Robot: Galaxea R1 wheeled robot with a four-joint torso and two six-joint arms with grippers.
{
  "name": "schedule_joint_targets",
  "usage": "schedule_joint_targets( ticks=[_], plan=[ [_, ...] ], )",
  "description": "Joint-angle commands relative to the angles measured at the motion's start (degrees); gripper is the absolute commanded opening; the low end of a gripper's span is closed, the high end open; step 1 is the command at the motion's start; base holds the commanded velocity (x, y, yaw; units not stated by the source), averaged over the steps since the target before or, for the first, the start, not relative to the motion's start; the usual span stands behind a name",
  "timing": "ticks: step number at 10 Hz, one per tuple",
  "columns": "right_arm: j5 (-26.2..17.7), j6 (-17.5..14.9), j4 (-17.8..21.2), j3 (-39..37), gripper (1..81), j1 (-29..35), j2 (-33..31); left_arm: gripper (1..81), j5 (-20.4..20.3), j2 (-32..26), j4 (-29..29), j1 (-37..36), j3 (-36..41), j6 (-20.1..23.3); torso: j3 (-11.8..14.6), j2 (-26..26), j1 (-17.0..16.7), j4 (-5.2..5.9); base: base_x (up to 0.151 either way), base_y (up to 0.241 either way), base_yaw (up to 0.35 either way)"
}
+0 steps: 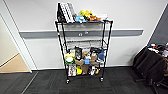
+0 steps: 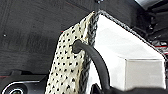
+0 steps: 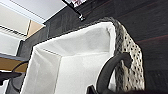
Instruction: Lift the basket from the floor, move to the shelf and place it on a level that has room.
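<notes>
The basket (image 2: 120, 50) has a cream-white lining, speckled woven sides and a dark rim. It hangs above the dark carpet between both wrist cameras. My left gripper (image 2: 105, 90) holds its dark loop handle (image 2: 97, 60) at one end. At the other end of the basket (image 3: 75, 62), my right gripper (image 3: 100, 90) grips the other handle (image 3: 110, 67). The shelf (image 1: 83, 50), a black wire rack on casters, stands straight ahead against the white wall. Its second level (image 1: 85, 41) from the top looks bare.
Books (image 1: 65, 11) and plush toys (image 1: 86, 15) crowd the rack's top tier, and the two lower tiers are packed with items. A doorway (image 1: 10, 62) opens at the left. A black chair and cluttered desk (image 1: 152, 65) stand at the right. Dark carpet lies before the rack.
</notes>
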Motion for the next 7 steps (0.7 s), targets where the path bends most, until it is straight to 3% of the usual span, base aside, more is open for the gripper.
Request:
schedule_joint_targets(
  ticks=[1, 2, 5, 7],
  plan=[
    [-1.5, -0.2, 0.0, 2.4, 1.0, 6.1, -0.7, 1.0, 2.6, -1.1, -1.0, -6.1, 1.7, -0.1, -0.2, 0.0, 0.0, 0.00, 0.000, 0.000, 0.000],
    [-1.5, -0.4, -0.2, 2.4, 1.0, 5.5, -0.6, 1.0, 2.4, -1.3, -1.0, -5.2, 1.8, 0.0, 1.2, 0.0, 0.0, 0.00, 0.000, 0.000, 0.000],
    [-2.2, -0.9, -0.2, 2.4, 1.0, 5.1, -0.9, 1.0, 0.7, -1.7, -0.9, -2.5, 2.0, 0.6, 1.9, 0.0, -0.1, 0.00, 0.000, 0.000, 0.000],
    [-3.0, -0.9, -0.4, 2.4, 1.0, 5.1, -1.0, 1.0, -6.0, -4.2, -0.9, 0.1, 5.6, 1.3, 1.9, 0.0, -0.1, 0.00, 0.000, 0.000, 0.000]
  ],
)
